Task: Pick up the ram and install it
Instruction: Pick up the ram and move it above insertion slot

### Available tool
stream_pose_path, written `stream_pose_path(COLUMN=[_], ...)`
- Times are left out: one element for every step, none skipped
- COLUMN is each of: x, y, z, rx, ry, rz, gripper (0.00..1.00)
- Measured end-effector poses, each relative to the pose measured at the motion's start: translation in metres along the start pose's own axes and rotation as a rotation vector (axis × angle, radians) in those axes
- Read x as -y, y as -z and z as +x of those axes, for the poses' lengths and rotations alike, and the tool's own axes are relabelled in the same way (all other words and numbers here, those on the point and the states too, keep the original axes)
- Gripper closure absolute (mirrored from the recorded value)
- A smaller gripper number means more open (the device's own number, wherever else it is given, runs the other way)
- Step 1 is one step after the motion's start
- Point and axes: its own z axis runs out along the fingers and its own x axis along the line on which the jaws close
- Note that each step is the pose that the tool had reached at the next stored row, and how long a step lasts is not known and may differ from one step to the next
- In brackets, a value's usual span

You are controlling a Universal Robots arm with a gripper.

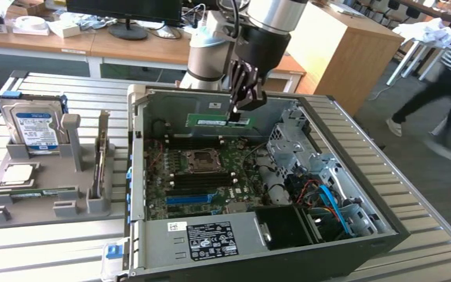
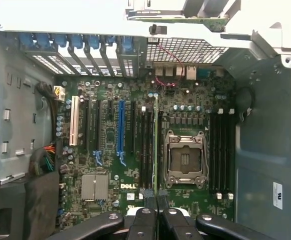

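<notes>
Ram, exterior view: green stick [image 1: 209, 121] held level over the open computer case [image 1: 351, 176], above the motherboard [image 1: 202, 176]; gripper [image 1: 237, 113] pinches it near the exterior view's right end.
Handling: judged light, stiff, thin and fragile; best held by its flat faces, clear of the contact edge.
Ram, wrist view: seen edge-on as a thin line [image 2: 156, 145] between closed fingers [image 2: 144, 216], over the memory slots [image 2: 146, 150] beside the processor socket [image 2: 185, 159].
Unclear: chips, contact edge, whether it touches a slot.
</notes>
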Motion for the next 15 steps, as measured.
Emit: stream_pose_path(x=[0.0001,0.0002,0.0003,0.0005,0.0006,0.0007,0.0009,0.0010,0.0011,0.0012,0.0013,0.0015,0.0016,0.0016,0.0017], y=[-0.0017,-0.0034,-0.0051,-0.0069,-0.0087,-0.0106,-0.0124,-0.0141,-0.0158,-0.0175,-0.0192,-0.0208,-0.0224,-0.0240,-0.0255], z=[0.000,0.000,0.000,0.000,0.000,0.000,0.001,0.001,0.001,0.001,0.001,0.001,0.001,0.001,0.001], rx=[0.0000,0.0000,0.0000,-0.0001,-0.0001,0.0000,0.0000,0.0000,0.0001,0.0000,-0.0001,-0.0001,-0.0001,-0.0001,0.0000], ry=[0.000,0.000,0.000,0.000,0.000,0.000,0.000,0.000,0.000,0.000,0.000,0.000,0.000,0.000,0.000], rz=[0.0000,0.0000,0.0001,0.0001,0.0001,0.0002,0.0003,0.0003,0.0004,0.0004,0.0004,0.0005,0.0005,0.0005,0.0006], gripper=[0.88,0.88,0.88,0.88,0.88,0.88,0.88,0.88,0.88,0.88,0.88,0.88,0.88,0.88,0.88])
